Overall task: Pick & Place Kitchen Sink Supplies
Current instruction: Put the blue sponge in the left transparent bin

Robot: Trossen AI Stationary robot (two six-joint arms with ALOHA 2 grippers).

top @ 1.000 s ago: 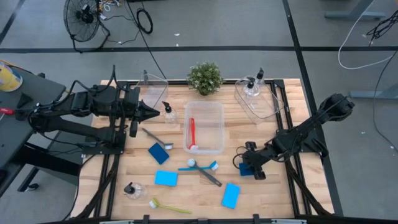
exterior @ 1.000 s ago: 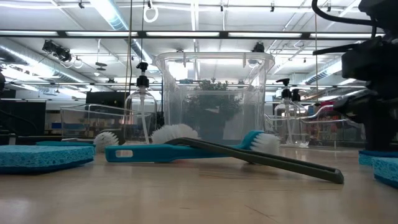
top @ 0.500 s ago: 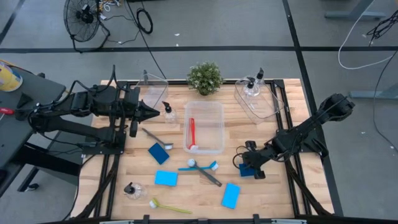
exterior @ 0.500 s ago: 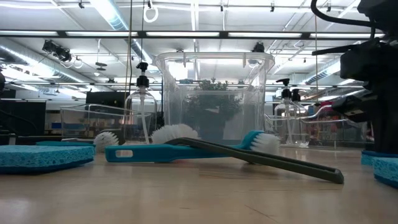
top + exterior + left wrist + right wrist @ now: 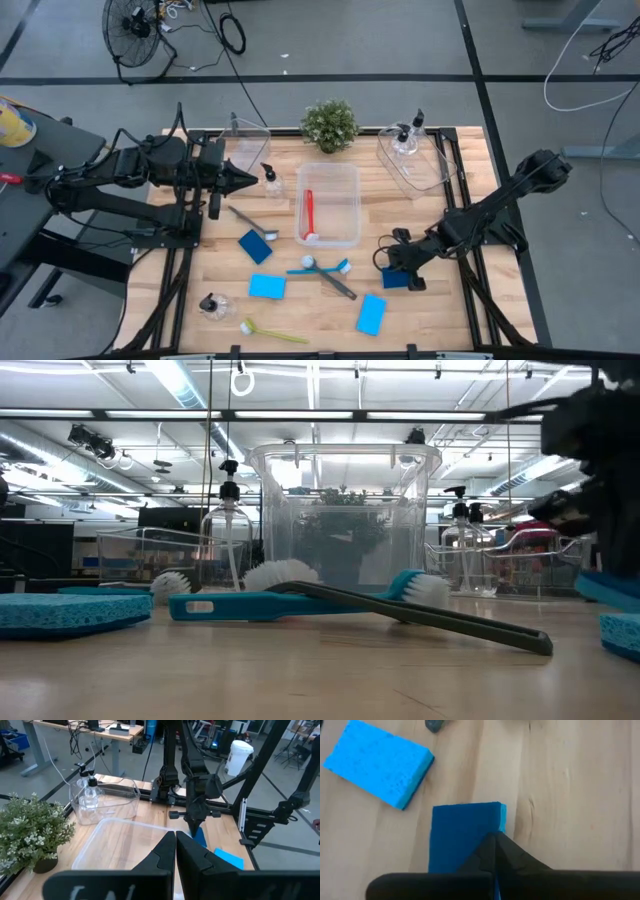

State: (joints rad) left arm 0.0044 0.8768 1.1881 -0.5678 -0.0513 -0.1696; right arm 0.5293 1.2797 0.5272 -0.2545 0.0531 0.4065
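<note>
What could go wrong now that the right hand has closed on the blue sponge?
1. The right hand pinches the blue sponge only at one edge, so it may slip out when lifted.
2. Carrying it toward the center bin, the arm may sweep the crossed brushes, which lie in front of the bin.

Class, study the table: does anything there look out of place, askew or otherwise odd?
Yes. The grey brush lies crossed over the blue brush. The right gripper pinches a blue sponge held on edge.
</note>
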